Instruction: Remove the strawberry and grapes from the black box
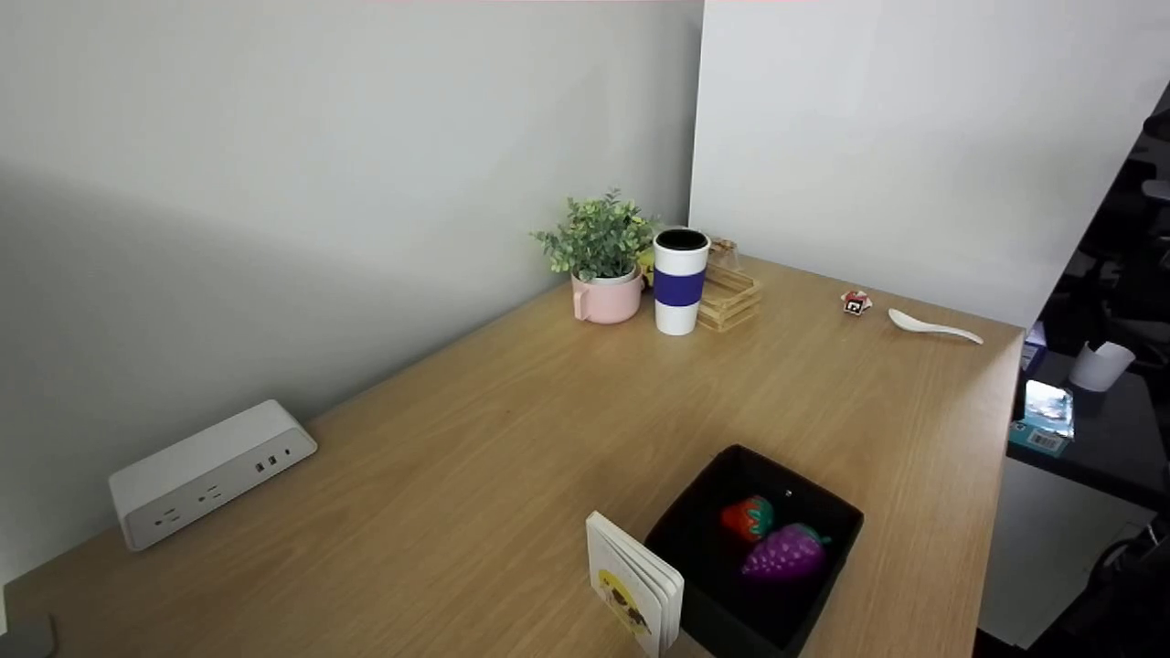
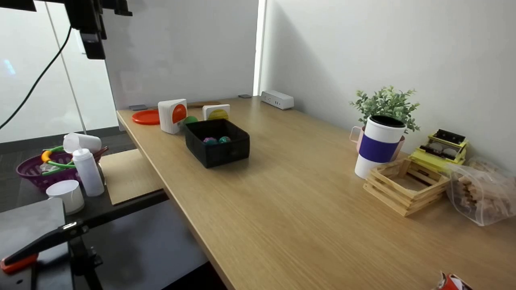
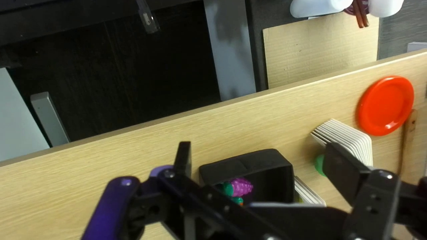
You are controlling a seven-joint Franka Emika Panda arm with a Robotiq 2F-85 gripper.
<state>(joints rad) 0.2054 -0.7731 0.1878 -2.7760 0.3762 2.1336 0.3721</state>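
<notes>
The black box [image 1: 722, 626] rests on the wooden desk, and both exterior views show it. Inside lie the red strawberry [image 1: 737, 516] with green leaves and, right beside it, the purple grapes [image 1: 784, 554]. From the wrist the box wall [image 3: 247, 165] shows between the fingers, with the grapes [image 3: 242, 187] partly in sight. Only a bit of the strawberry [image 3: 238, 200] shows there, the rest hidden behind the gripper's linkage. My gripper [image 3: 257, 146] stands wide open above the box, holding nothing. Dark parts of it hang high at the upper left in an exterior view.
A board book [image 1: 631, 585] stands against the box; a thicker white book [image 2: 171, 117], a green object [image 2: 190, 119] and a red plate [image 2: 146, 117] are close by. Farther off are a tumbler [image 1: 677, 288], a potted plant [image 1: 608, 297], a wooden crate [image 2: 403, 193] and a spoon [image 1: 932, 327].
</notes>
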